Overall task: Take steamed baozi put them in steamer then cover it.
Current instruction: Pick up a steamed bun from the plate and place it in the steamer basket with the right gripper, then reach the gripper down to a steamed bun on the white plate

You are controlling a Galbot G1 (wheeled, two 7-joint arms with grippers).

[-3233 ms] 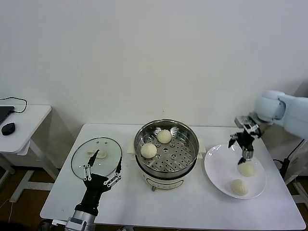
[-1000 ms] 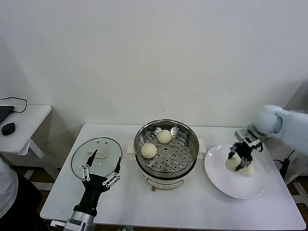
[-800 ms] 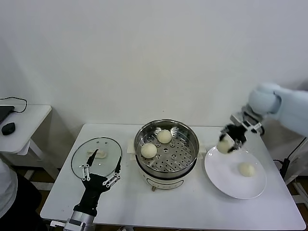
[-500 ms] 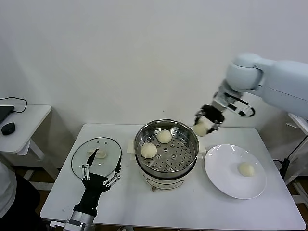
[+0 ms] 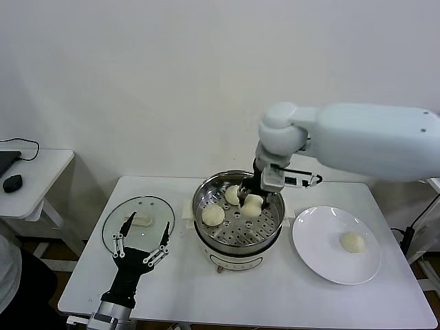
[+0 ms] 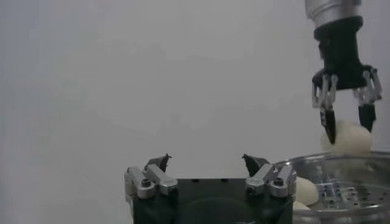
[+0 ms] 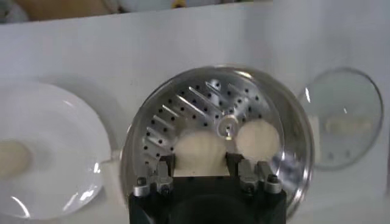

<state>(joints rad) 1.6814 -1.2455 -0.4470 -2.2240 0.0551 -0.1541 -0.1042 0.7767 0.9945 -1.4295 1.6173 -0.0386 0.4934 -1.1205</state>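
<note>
My right gripper (image 5: 251, 201) is shut on a cream-white steamed baozi (image 5: 252, 205) and hangs over the steel steamer (image 5: 256, 225). Two more baozi (image 5: 212, 215) (image 5: 232, 193) lie inside it. In the right wrist view the held baozi (image 7: 200, 149) sits between the jaws over the steamer (image 7: 183, 103), beside another baozi (image 7: 258, 139). One baozi (image 5: 353, 241) lies on the white plate (image 5: 320, 240). The glass cover (image 5: 139, 221) lies flat to the left of the steamer. My left gripper (image 5: 141, 245) stands open just in front of the cover, holding nothing.
The steamer sits on a white pot base (image 5: 234, 260) in the middle of the white table (image 5: 275, 295). A side desk (image 5: 27, 179) with a mouse stands off to the left. The wall runs close behind the table.
My right gripper picked a baozi off the plate, lifted it, and carried it left over the steamer. One baozi stays on the plate. The left arm barely moved.
</note>
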